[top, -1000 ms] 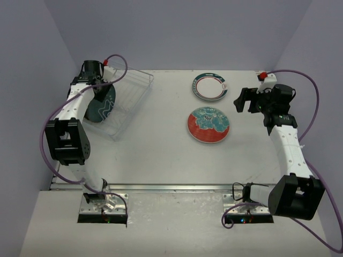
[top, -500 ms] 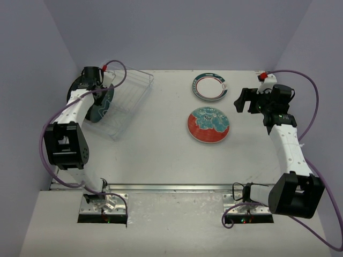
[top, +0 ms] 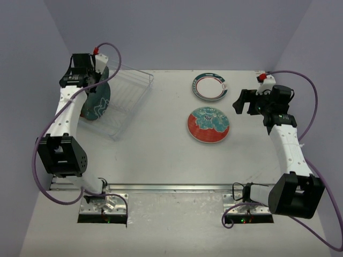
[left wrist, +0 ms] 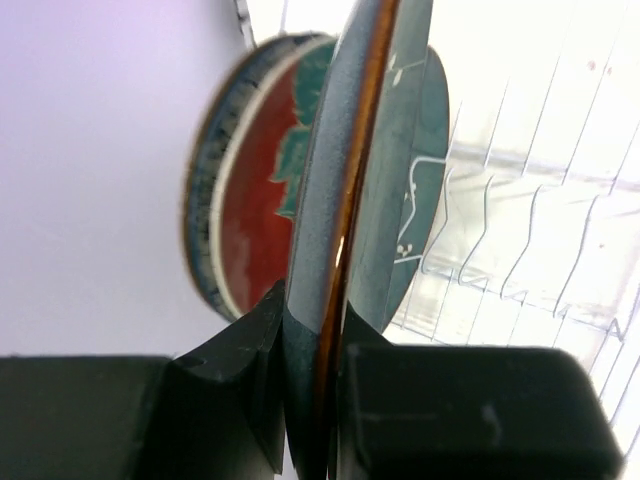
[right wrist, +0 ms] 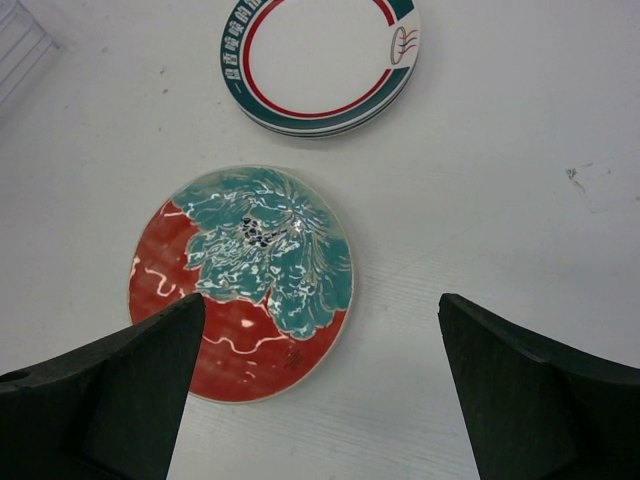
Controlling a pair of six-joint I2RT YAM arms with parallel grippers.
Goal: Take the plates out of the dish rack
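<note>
My left gripper (top: 84,70) is shut on the top rim of a dark teal plate (top: 97,103) that stands on edge at the left end of the clear dish rack (top: 131,91). In the left wrist view the jaws (left wrist: 320,310) pinch this plate (left wrist: 412,150) along its orange rim. A red and teal plate with a speckled rim (left wrist: 245,210) stands just behind it. On the table lie a red-teal plate (top: 209,125) and a white plate with a teal-red ring (top: 210,87). My right gripper (top: 244,101) is open and empty, to the right of them.
The rack's ribbed slots (left wrist: 530,230) to the right of the held plate hold nothing. The purple left wall stands close behind the rack. The right wrist view shows the red-teal plate (right wrist: 240,280) and the white plate (right wrist: 320,60) below the open fingers (right wrist: 100,400).
My left gripper has moved left and back with the dark teal plate in its grip, and the plate has shifted with it. The right arm has not moved.
</note>
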